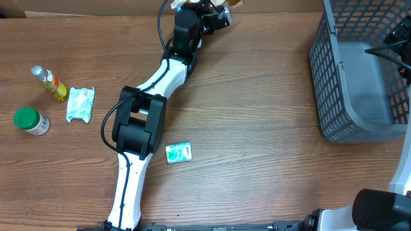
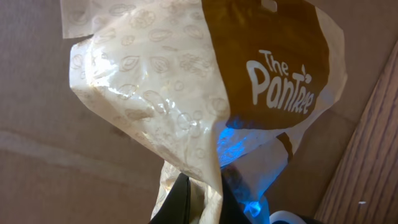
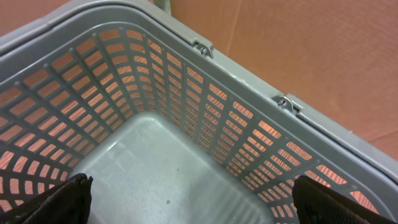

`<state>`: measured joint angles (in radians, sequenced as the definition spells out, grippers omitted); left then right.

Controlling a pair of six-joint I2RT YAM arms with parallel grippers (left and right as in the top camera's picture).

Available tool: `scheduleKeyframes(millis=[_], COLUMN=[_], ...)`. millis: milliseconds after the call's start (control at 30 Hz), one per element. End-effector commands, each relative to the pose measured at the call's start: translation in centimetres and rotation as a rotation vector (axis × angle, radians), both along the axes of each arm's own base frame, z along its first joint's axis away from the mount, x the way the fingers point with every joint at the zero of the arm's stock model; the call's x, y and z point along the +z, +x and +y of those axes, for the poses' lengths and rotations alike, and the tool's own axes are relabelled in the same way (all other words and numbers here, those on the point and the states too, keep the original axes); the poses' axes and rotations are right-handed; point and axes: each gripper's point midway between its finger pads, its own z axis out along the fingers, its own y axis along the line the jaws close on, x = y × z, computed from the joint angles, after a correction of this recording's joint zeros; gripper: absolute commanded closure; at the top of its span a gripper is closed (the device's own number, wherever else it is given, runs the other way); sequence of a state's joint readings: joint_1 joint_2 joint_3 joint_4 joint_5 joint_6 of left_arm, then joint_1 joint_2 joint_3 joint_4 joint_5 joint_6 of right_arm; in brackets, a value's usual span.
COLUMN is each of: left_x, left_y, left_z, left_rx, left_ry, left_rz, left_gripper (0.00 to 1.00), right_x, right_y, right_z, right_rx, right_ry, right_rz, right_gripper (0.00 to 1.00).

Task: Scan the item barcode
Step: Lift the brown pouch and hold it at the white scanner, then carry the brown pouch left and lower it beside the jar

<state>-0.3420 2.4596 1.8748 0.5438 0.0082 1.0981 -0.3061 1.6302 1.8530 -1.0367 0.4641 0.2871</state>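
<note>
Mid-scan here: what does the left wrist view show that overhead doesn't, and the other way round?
Left wrist only: the Pantree logo on the snack bag and a blue glow on it. Overhead only: bottle, green-lidded jar, white packet, green packet, grey basket. Both: the left hand shut on the bag, wooden table.

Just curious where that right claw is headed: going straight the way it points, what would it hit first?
Most likely the bare floor of the grey basket, near its slotted far wall. The open right gripper has nothing between it and there, though depth is hard to judge.
</note>
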Motion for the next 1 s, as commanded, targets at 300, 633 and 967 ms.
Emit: scheduleKeyframes(millis=[300,633,967], left_x=[6.7,11.9,5.6], left_y=[-0.6,-10.9,-22.9], left_z=[0.7,4.9,10.0], left_rx=[0.028,0.158,0.572], left_ry=[-0.272,-0.341,-0.524], left_rz=[0.085,0.551,1.119], left_gripper=[0.95,0.96,0.96], right_x=[0.4,0.4,0.4], right_y=[-0.1,-0.1,-0.1], right_z=[-0.2,-0.2,-0.2], right_rx=[-0.008,-0.008,-0.008], right_ry=[-0.015,-0.015,-0.015], right_rz=[-0.006,-0.006,-0.006], right_gripper=[0.00,0.00,0.00])
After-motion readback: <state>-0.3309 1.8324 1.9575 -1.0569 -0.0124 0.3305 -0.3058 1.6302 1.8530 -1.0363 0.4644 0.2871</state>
